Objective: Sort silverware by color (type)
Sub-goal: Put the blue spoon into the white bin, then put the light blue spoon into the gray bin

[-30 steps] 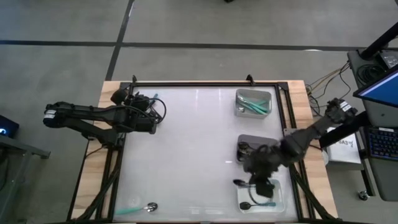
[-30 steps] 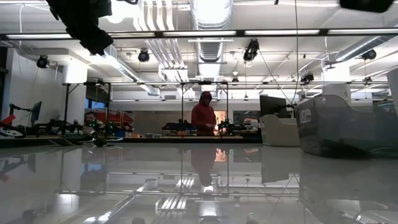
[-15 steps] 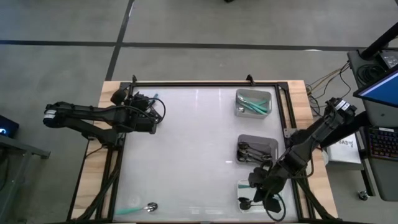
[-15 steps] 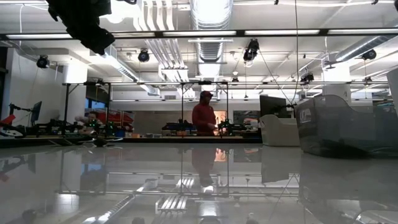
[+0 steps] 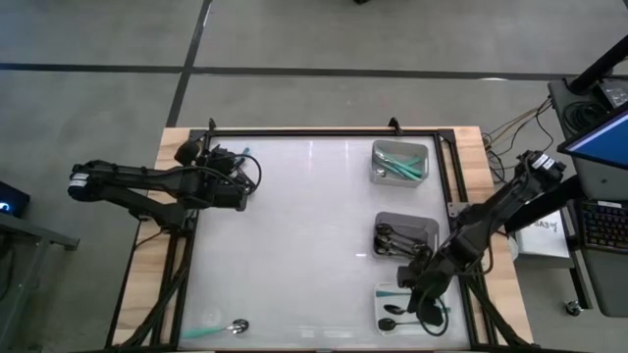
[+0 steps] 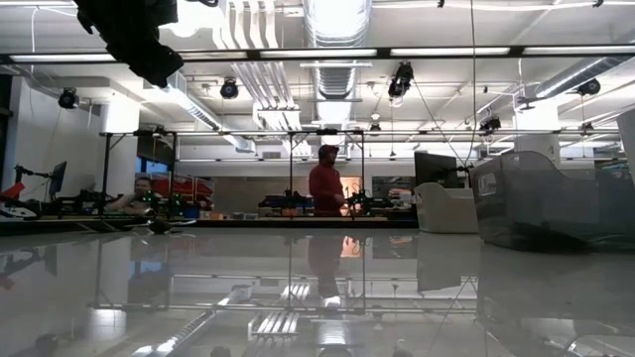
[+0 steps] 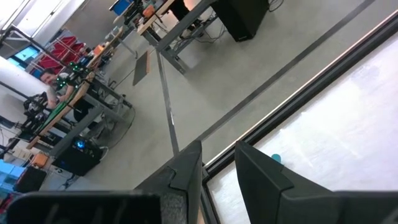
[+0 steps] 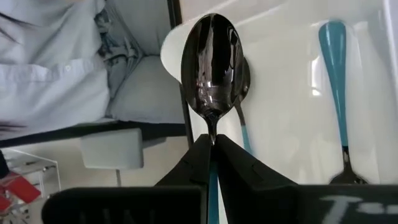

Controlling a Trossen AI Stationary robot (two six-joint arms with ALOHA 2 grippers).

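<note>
R tool (image 8: 213, 144) is pinching shut on a dark-bowled spoon (image 8: 212, 62) w/ teal handle, gripping at the neck, bowl sticking out ahead of the fingers. It's hovering over the white tray (image 5: 385, 294) at the surface's near-right corner; in there a black-bowled spoon (image 5: 392, 308) and more teal-handled ones (image 8: 333, 74) are lying, just beside the held one. Grey tray (image 5: 429, 226) w/ metal spoons is sitting right next to the R arm, towards the far side, close quarters. Another grey tray (image 5: 378, 149) holding teal spoons is sitting further back by the far-right edge.

L tool (image 7: 217, 171) is idling, fingers slightly apart, nothing seen btwn them, at the far-left edge of the surface (image 5: 304, 235) by the frame rail. One teal-handled spoon (image 5: 224, 328) is lying alone at the near-left edge, well apart from both arms. Middle of the surface is lying open. A person (image 6: 325, 183) is standing in the room beyond.
</note>
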